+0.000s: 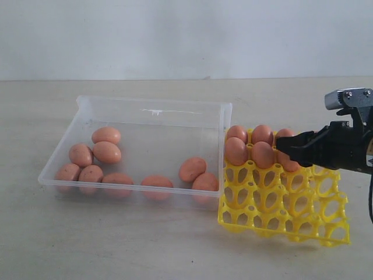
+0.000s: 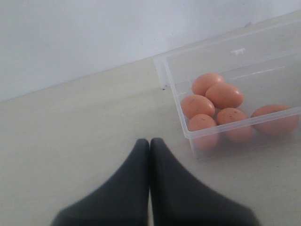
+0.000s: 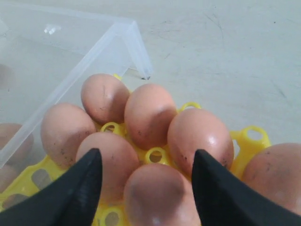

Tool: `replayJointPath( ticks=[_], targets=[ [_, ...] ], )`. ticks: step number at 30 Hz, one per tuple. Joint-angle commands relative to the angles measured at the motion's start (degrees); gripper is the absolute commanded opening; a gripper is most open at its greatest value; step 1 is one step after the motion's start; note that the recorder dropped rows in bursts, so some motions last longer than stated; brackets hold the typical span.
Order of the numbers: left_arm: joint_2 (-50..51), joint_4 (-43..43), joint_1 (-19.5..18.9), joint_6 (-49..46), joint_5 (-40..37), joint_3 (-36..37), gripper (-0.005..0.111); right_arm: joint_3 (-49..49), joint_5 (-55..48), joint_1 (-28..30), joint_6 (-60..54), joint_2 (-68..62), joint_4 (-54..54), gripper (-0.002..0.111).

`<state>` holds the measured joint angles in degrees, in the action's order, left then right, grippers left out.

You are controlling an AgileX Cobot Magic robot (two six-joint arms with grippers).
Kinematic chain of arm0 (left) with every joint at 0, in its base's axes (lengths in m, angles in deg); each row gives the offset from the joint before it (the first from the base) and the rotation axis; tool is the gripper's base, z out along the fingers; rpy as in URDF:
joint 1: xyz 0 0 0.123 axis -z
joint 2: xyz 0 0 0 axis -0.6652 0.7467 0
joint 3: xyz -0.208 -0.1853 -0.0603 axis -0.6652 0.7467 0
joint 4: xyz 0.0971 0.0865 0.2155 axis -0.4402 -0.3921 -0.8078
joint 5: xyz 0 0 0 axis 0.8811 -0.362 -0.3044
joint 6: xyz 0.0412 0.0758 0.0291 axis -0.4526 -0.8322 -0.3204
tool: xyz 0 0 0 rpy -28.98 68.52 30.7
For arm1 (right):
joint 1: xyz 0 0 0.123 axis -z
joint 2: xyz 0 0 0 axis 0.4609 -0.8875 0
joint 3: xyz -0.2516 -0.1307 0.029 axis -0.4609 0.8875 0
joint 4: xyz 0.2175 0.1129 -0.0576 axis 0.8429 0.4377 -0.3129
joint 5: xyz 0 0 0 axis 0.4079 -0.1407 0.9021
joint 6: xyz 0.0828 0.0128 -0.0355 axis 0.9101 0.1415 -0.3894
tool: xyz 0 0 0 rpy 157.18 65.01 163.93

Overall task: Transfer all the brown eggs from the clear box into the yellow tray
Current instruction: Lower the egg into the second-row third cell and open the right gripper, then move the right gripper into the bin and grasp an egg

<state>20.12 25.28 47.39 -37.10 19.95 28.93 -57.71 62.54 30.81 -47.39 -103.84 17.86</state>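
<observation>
Stands a little under halfway, by the count: seven brown eggs (image 3: pixel 149 114) already seated in the yellow tray (image 1: pixel 269 201), nine left lying in the clear box (image 1: pixel 154 114), sixteen in all. Puts the tray hard against the clear box's short wall at the right arm's end, touching or as good as touching. Fills only the tray cups level with the clear box's back half. Leaves the cups level with its front wall, and those past it, as bare lattice. Finds six of the leftover eggs bunched at the box end farthest from the tray, several touching, and three more strung along the front wall toward the tray end. Shows the right gripper (image 3: pixel 146 153) over the filled cups just off that short wall, jaws spread wide to either side of a seated egg, seemingly gripping nothing; contact between either finger and the shell impossible to tell. Calls next, by judgement, for a lift clear of the tray and a reach back into the box, most likely for the three nearest eggs. Shows the left gripper (image 2: pixel 149 141) outside the clear box, off the corner by the bunched eggs, fingers pressed together on nothing, above the table (image 1: pixel 145 245). Offers a pale cream tabletop under the box, matte and faintly scuffed. Ends in a plain grey-white wall (image 1: pixel 175 35) beyond the box's back wall, with no other furnishing in view.
</observation>
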Motion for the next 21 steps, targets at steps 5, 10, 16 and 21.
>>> replayJointPath(
  ticks=[5,10,16,21],
  targets=[
    [-0.1,0.4,0.2,0.0,0.4,-0.1,-0.004,-0.2,6.9,0.0,13.7,8.1,-3.7,0.043],
    [-0.1,0.4,0.2,0.0,0.4,-0.1,-0.004,-0.2,10.1,-1.6,19.1,19.6,-13.1,0.0],
    [-0.1,0.4,0.2,0.0,0.4,-0.1,-0.004,-4.9,-12.0,-17.2,19.3,31.2,-17.2,0.0],
    [-0.1,0.4,0.2,0.0,0.4,-0.1,-0.004,-19.2,-57.1,-41.1,12.1,29.6,-20.9,0.0]
  ],
)
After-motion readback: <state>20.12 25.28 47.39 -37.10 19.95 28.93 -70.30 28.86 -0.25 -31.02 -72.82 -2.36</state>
